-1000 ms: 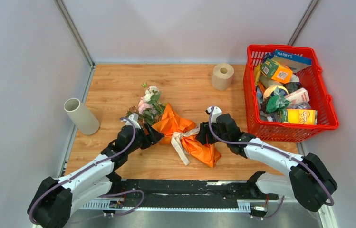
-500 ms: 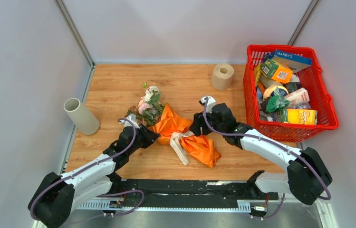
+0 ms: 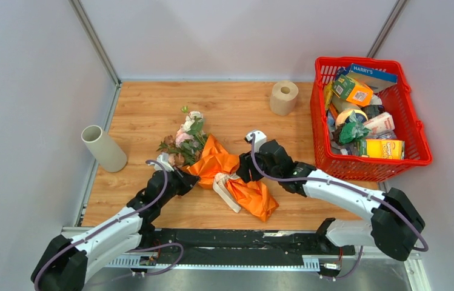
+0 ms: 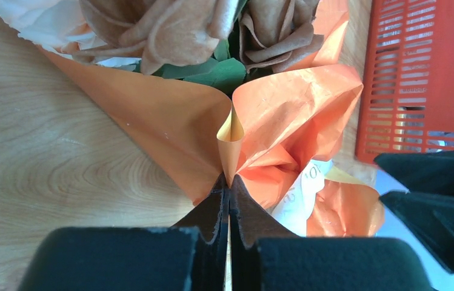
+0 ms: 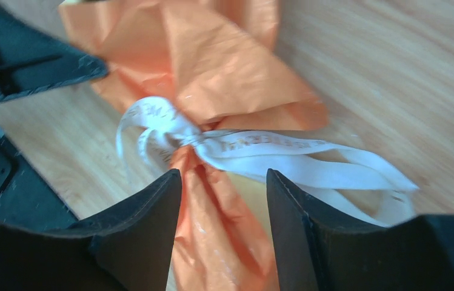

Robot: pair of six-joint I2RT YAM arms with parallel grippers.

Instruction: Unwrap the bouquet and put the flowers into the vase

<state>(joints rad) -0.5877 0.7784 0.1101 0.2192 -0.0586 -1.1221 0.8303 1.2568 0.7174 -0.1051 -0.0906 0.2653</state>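
The bouquet of pink, cream and brown roses in orange paper (image 3: 215, 159) lay mid-table, toward the near edge. The left gripper (image 4: 229, 197) was pinched shut on a thin paper fold. The right gripper (image 5: 223, 182) hung half-open over the beige ribbon knot (image 5: 182, 136), holding nothing. The paper looked light, soft and tearable, so the ribbon seemed the safer hold.

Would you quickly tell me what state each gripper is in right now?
Left gripper: shut on a fold of the orange paper.
Right gripper: open, hovering above the paper and ribbon, gripping nothing.
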